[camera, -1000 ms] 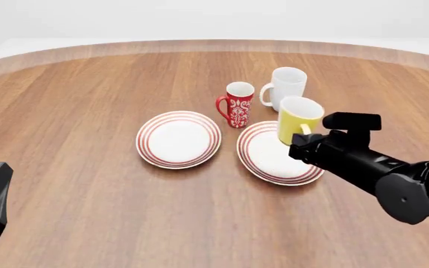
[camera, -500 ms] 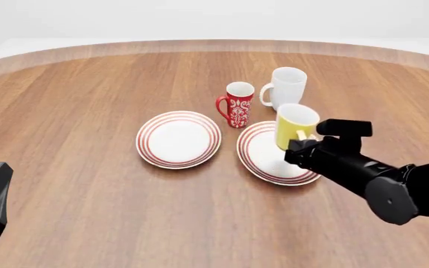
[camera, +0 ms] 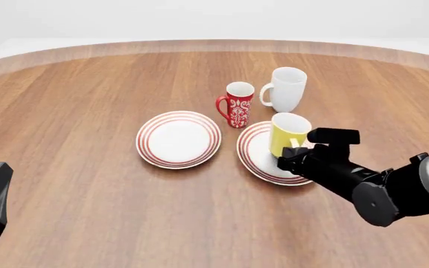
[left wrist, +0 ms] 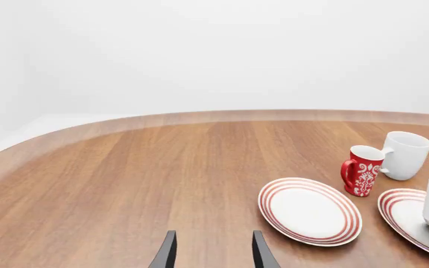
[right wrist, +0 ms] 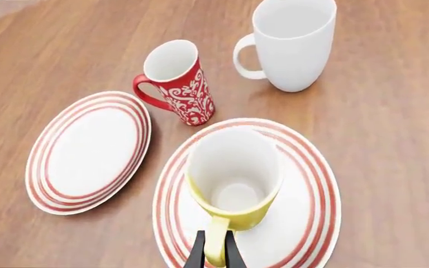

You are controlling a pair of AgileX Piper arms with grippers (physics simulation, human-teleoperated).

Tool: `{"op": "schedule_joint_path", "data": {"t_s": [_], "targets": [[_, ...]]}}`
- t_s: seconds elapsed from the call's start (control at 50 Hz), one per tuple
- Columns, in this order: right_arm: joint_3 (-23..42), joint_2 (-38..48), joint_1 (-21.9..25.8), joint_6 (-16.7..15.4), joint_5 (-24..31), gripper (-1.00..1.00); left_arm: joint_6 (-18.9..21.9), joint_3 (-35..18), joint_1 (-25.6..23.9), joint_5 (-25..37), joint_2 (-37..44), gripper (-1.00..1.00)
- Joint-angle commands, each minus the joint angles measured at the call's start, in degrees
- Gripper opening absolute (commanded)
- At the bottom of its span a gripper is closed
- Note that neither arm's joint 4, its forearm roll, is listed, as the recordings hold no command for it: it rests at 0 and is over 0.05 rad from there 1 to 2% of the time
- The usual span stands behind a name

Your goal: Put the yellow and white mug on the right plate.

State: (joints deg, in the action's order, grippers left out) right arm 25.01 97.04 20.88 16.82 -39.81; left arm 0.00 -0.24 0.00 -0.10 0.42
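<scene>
1. The yellow mug (camera: 287,135) had come down and leftward since a second earlier, from above the right plate's far rim to low over its middle.
2. The right gripper (right wrist: 214,251) pinched its handle between both fingers; the mug stayed upright over the right plate (camera: 257,156).
3. The left gripper (left wrist: 213,254) hung near the table's left edge, jaws spread, holding nothing.
4. The brown wooden table (camera: 87,100) was round-edged, with plain white walls beyond it.
</scene>
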Motion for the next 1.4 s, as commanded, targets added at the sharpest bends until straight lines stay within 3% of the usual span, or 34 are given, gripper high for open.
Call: {"op": "schedule_joint_path", "data": {"t_s": [0.02,0.4,0.42,0.54,0.72,0.88,1.28,1.4], "targets": [[0.2,2.1,0.2,0.8,-1.7,-1.0,0.0,0.0,0.0,0.0,0.0,1.0],[0.2,1.8,-0.8,0.2,-1.4,-1.0,0.0,0.0,0.0,0.0,0.0,1.0],[0.1,1.2,-0.8,0.4,-1.0,1.0,0.0,0.0,0.0,0.0,0.0,1.0],[-0.4,-3.7,-0.3,0.3,2.1,1.0,0.0,0.0,0.0,0.0,0.0,1.0],[-0.5,-16.1,1.2,-1.2,11.0,1.0,0.0,0.0,0.0,0.0,0.0,1.0],[1.1,-24.5,5.2,-2.0,18.2,1.0,0.0,0.0,0.0,0.0,0.0,1.0],[11.6,-42.0,14.3,-6.8,37.5,1.0,0.0,0.0,0.0,0.0,0.0,1.0],[12.7,-44.5,15.0,-8.1,39.0,1.0,0.0,0.0,0.0,0.0,0.0,1.0]]}}
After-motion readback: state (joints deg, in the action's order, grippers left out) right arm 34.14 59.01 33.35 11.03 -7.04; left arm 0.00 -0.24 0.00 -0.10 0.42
